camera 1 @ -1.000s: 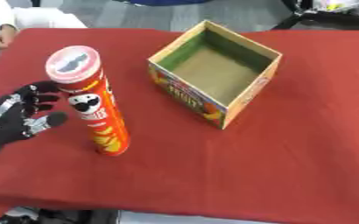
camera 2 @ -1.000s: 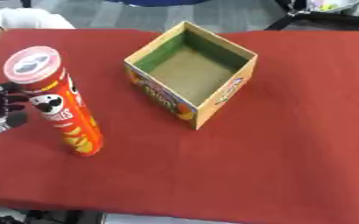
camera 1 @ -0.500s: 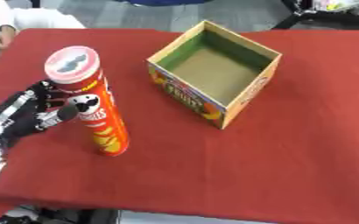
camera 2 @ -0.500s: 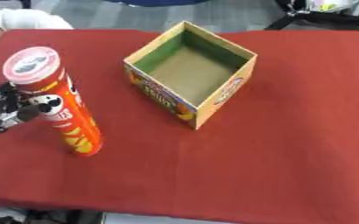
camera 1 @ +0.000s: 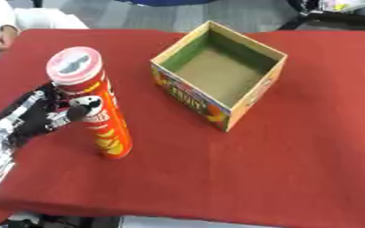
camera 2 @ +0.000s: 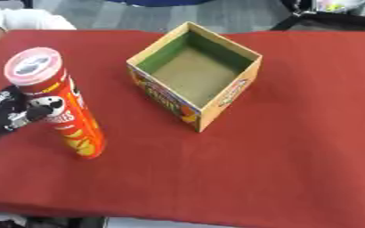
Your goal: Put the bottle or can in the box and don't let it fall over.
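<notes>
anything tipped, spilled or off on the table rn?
Nothing stands out. The red chip can stands upright on the red tablecloth, lid on, with the left hand at its side. The open cardboard box sits upright and empty, turned corner-on to the camera. No spills or visible damage.

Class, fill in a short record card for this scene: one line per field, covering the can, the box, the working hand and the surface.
can: tall red crisp can, upright on the cloth, lid on
box: open cardboard box, empty, to the can's right, apart from it
left hand: black left hand at the can's left side, fingers still open
right hand: not visible
surface: red tablecloth
</notes>
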Robot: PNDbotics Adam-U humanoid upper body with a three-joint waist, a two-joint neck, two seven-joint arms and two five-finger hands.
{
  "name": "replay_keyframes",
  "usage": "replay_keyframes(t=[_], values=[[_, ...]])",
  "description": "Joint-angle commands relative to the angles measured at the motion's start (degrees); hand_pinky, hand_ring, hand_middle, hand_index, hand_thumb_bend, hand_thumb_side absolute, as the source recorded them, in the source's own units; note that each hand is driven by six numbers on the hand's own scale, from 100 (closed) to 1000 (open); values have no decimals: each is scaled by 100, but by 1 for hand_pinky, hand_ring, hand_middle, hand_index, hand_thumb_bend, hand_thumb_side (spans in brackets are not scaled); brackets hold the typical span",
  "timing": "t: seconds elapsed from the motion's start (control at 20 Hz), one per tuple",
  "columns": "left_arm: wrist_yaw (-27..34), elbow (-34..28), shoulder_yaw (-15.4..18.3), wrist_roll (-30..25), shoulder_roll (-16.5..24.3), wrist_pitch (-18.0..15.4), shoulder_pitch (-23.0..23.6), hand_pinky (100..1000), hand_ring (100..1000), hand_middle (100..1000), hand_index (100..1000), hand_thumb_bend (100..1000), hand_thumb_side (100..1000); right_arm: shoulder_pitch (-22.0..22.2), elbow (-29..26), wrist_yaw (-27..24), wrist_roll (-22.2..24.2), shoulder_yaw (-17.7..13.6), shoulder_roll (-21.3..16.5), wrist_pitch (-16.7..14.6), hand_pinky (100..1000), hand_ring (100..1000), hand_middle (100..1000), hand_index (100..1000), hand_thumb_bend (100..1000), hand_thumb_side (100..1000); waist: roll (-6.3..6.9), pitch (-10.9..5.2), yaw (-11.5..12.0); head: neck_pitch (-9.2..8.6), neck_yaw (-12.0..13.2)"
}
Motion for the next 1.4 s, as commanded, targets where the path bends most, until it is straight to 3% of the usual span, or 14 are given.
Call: replay_keyframes(t=[0.05, 0.6, 0.95, 1.4], values=[[-57, -18, 5, -1, 45, 6, -122, 904, 890, 828, 913, 914, 557, -113, -48, 13, 7, -36, -113, -8, 874, 765, 820, 875, 100, 919, -9, -66, -13, -49, 23], [-127, 104, -124, -54, -153, 11, -334, 896, 882, 811, 894, 884, 535, -128, -46, 18, 36, -26, -88, 1, 874, 762, 819, 872, 100, 920, 2, -57, -52, -41, 56], [-29, 131, -191, -29, -263, -32, -408, 883, 853, 744, 840, 794, 468, -127, -41, 20, 28, -30, -72, 7, 874, 761, 819, 871, 100, 920, 4, -56, -69, -45, 68], [-176, 87, -279, -252, -288, -71, -433, 895, 870, 788, 858, 808, 486, -129, -34, 23, 35, -30, -58, 6, 874, 760, 819, 870, 100, 920, 3, -55, -75, -63, 94]])
